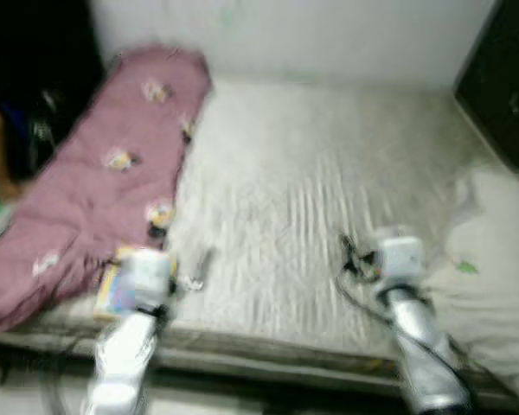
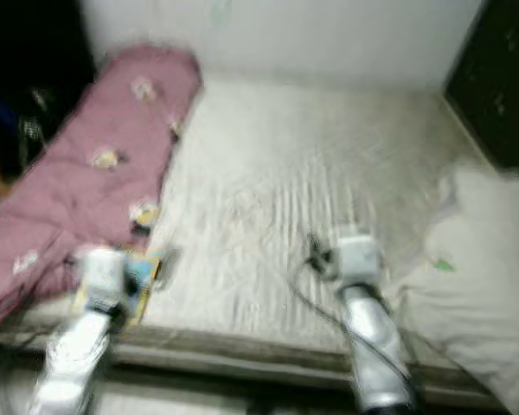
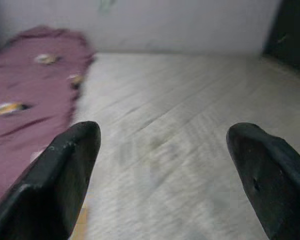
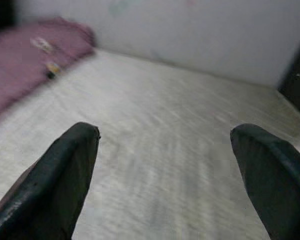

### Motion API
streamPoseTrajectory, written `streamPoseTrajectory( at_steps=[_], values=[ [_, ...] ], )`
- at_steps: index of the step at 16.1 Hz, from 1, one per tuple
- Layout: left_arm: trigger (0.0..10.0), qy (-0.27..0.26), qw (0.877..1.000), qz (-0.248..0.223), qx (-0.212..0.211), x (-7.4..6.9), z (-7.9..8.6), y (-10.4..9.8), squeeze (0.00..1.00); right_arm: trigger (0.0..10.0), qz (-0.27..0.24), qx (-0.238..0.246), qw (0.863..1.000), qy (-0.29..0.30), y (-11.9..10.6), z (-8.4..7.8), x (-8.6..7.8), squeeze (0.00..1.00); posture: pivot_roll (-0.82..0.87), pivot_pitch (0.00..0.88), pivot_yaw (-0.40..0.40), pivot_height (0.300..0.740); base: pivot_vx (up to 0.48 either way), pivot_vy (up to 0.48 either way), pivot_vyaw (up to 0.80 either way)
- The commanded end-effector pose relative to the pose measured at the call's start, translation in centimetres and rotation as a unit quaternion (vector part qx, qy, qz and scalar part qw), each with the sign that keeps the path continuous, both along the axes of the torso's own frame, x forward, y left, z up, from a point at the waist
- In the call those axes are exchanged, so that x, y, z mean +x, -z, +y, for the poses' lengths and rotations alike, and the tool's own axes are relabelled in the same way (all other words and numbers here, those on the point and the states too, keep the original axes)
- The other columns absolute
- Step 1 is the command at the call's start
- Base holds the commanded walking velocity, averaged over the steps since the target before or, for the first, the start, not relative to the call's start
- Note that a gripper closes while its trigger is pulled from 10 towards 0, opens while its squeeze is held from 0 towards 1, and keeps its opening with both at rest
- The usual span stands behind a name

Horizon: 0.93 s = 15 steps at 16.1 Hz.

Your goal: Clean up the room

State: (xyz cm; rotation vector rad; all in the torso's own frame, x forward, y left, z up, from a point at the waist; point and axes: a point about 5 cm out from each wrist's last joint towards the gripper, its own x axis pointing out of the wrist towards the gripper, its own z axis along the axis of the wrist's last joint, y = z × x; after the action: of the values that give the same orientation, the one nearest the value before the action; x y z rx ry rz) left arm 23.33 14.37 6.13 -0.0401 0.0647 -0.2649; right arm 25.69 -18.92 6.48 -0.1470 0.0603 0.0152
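Both my left gripper (image 3: 162,150) and right gripper (image 4: 165,150) gape wide, empty, above the wrinkled white mattress (image 1: 311,190); the crumpled maroon patterned blanket (image 1: 95,181) lies far left; I should approach squarely before folding it.

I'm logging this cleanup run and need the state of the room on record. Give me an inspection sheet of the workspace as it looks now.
Surface: bed with a pale, wrinkled sheet; views blurred.
Job's things: purple blanket along the bed's left side; white pillow at the right edge.
Clutter: colourful book-like item at the near left edge, partly behind the left arm.
Grippers: left gripper and right gripper both open, empty, above the sheet.
Cables: black cable along the right arm.
Surroundings: white wall; dark furniture at right.
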Motion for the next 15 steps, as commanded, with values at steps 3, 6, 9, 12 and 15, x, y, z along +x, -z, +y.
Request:
streamPoseTrajectory(
  at_steps=[3, 6, 9, 12, 15],
  values=[
    [10.0, -0.038, 0.999, 0.01, 0.031, -0.09, 1.91, 0.24, 0.0, 10.0, -0.01, 0.021, 1.0, -0.015, -0.51, 1.3, 0.56, 0.0, -0.02, 0.0, -0.024, 0.74, 0.0, 0.0, 0.0],
    [10.0, -0.04, 0.999, 0.012, 0.027, -0.04, 1.93, 0.24, 0.0, 10.0, -0.007, 0.023, 1.0, -0.014, -0.27, 1.36, 0.47, 0.0, -0.01, 0.0, -0.021, 0.74, 0.0, -0.087, -0.64],
    [10.0, -0.041, 0.999, 0.012, 0.028, 0.08, 1.95, 0.18, 0.0, 10.0, -0.009, 0.024, 1.0, -0.012, -0.33, 1.33, 0.73, 0.0, -0.01, 0.0, -0.021, 0.74, 0.0, -0.287, -0.28],
    [10.0, -0.04, 0.999, 0.011, 0.029, 0.06, 1.93, 0.15, 0.0, 10.0, -0.009, 0.021, 1.0, -0.01, -0.38, 1.13, 0.74, 0.0, -0.01, 0.0, -0.02, 0.74, 0.0, -0.354, 0.0],
    [10.0, -0.038, 0.999, 0.011, 0.029, 0.1, 1.83, 0.16, 0.0, 10.0, -0.007, 0.021, 1.0, -0.009, -0.33, 1.05, 0.77, 0.0, -0.01, 0.0, -0.021, 0.74, 0.0, -0.358, 0.0]
  ],
)
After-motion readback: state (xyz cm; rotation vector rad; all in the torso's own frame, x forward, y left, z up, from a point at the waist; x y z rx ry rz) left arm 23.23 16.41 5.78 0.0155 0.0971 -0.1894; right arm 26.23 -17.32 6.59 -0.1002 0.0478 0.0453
